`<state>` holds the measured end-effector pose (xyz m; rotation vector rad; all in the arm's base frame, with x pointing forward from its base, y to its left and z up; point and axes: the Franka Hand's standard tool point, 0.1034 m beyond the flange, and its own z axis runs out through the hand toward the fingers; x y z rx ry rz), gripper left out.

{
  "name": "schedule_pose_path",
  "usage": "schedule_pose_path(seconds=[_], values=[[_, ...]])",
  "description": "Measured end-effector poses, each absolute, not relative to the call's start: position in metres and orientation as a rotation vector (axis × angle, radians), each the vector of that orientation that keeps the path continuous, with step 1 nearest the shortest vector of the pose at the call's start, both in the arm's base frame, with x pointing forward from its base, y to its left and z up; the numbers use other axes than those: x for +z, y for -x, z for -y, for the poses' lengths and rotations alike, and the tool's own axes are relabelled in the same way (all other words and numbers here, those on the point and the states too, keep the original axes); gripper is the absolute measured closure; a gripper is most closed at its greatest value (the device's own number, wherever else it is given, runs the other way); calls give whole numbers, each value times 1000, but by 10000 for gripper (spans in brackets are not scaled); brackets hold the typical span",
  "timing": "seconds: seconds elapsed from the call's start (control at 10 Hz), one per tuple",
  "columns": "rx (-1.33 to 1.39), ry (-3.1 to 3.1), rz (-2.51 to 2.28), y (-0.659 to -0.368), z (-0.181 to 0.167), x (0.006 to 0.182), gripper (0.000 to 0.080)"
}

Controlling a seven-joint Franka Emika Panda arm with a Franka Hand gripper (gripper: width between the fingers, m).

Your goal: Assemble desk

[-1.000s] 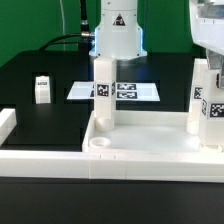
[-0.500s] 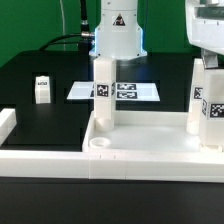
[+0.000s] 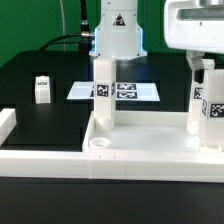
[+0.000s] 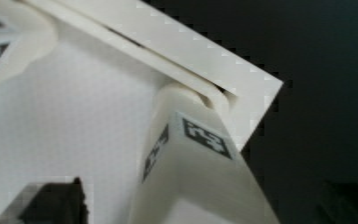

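The desk's tabletop (image 3: 150, 158) lies upside down on the black table (image 3: 50, 115), rim upward, so that the legs can be put in from above. Three of them stand upright in it: the corner leg (image 3: 201, 105) at the exterior view's right, the second leg (image 3: 103, 95) just behind it, and the third more to the exterior view's left. The gripper (image 3: 202, 58) hangs directly over the corner leg. In the wrist view its dark fingertips (image 4: 51, 200) stand off from this leg on either side, with a clear gap, so the jaws are wide open and hold nothing. I judge that this leg stands by itself because it is seated in its corner, and that the open hand is placed around it only so that it can come away without knocking it. A small white block stands on the black table, apart from the tabletop and near the marker board (image 3: 140, 90). Another leg is probably meant for the round socket (image 3: 99, 143) in the near corner, which looks empty
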<state>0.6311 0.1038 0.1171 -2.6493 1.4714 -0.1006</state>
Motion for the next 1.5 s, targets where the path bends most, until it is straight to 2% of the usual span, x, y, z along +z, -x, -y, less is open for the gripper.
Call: schedule_pose_path(seconds=[1.3,1.5], values=[[-172,3110,-163,-632,-99,117,151],[-172,3111,-161,-632,-99,117,430]])
